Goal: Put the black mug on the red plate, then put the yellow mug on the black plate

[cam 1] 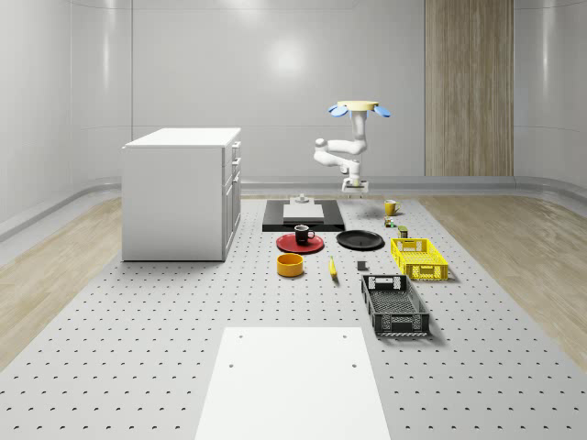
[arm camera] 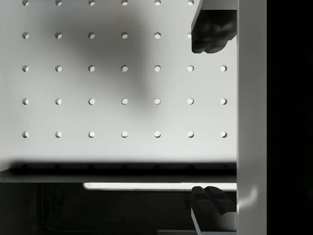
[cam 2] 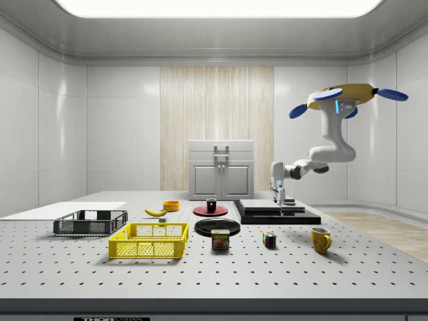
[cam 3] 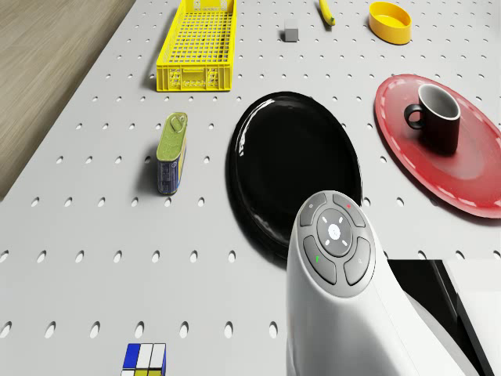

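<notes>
Drone (cam 1: 359, 107) hovers over the tabletop's (cam 1: 138, 321) far end in whole-scene view, claw (cam 1: 354, 187) hanging by the black slab's (cam 1: 303, 220) edge, black mug (cam 1: 303, 235) already on red plate (cam 1: 300, 243), yellow mug (cam 1: 391, 207) near the far edge, black plate (cam 1: 359, 240) bare. Side view: claw (cam 2: 281, 200) just above the slab (cam 2: 267, 215), yellow mug (cam 2: 320, 239) on the tabletop. Wrist view: fingers (arm camera: 211, 32) spread apart, gripping nothing.

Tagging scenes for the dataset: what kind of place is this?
Likely a simulated robotics lab: a perforated table like an optical breadboard, bare panelled walls, a white cabinet, and household test items such as the yellow crate.
</notes>
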